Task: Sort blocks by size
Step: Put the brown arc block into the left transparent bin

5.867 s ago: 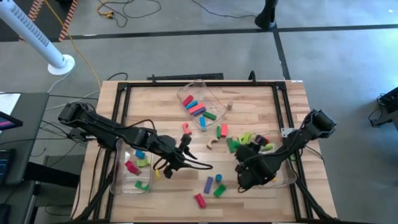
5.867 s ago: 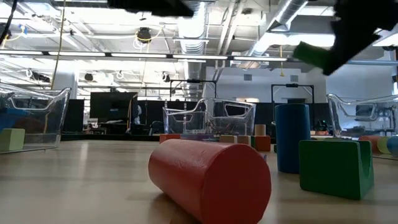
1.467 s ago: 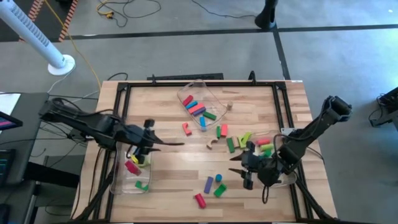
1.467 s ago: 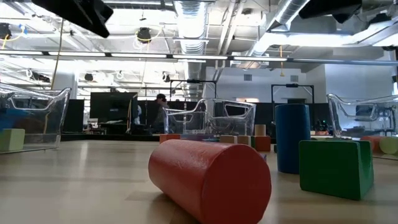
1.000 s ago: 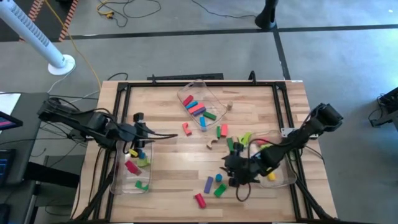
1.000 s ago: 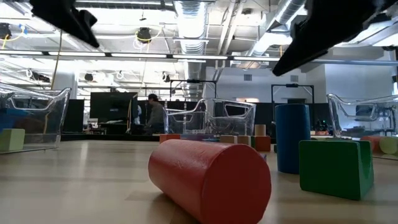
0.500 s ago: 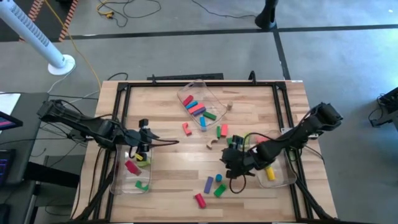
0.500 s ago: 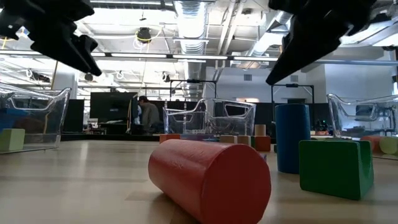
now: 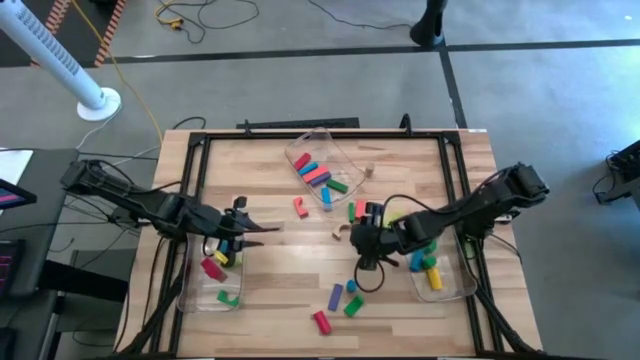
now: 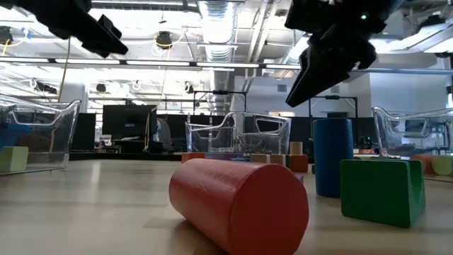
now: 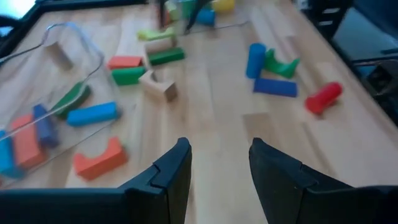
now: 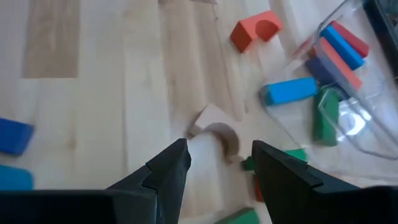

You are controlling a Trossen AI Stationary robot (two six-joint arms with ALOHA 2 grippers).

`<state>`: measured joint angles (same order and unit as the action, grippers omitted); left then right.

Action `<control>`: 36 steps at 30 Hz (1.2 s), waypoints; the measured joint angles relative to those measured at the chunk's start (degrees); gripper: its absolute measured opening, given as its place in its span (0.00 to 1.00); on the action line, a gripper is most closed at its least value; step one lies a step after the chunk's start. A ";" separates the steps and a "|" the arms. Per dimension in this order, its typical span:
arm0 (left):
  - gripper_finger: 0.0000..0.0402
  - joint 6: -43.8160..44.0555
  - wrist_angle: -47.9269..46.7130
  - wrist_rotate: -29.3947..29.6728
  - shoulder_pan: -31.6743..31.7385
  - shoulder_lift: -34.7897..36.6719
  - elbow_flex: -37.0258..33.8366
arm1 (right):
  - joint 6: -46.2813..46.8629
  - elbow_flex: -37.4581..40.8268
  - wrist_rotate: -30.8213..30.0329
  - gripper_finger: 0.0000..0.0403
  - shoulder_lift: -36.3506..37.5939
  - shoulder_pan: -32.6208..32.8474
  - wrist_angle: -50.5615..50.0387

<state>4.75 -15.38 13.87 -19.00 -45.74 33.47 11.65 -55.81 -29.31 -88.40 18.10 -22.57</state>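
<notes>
- right hand [image 12: 214, 163], open and empty, has swung from the right bin [image 9: 455, 283] to hover over the tan arch block [image 12: 214, 134]; likely next pick.
- left hand [image 11: 214, 163], open and empty, stays by the left bin [image 9: 190, 290].

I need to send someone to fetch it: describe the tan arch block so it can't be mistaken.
Start at the clear bin at the table's far middle. Nearer than it, on bare wood left of the right pincer, lies the tan arch block. It is the only unpainted arch; the other loose arches are red and green.

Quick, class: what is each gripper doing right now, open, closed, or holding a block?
Left gripper: open, empty, above the table beside the left bin.
Right gripper: open, empty, over the tan arch block.
</notes>
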 joint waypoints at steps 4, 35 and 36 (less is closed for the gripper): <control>0.38 0.24 1.49 -0.18 -1.86 -0.26 0.00 | -3.67 0.00 2.29 0.52 0.00 -2.59 1.00; 0.38 -3.65 24.11 -0.06 -6.08 -26.48 0.04 | -20.31 7.72 19.16 0.52 -9.70 -18.87 19.86; 0.38 -3.63 24.41 -0.08 -6.08 -26.63 0.04 | -20.32 7.53 19.01 0.52 -10.64 -18.91 19.83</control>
<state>1.12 9.02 13.80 -25.08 -72.37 33.52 -8.67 -48.28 -10.31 -99.05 -0.81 -2.75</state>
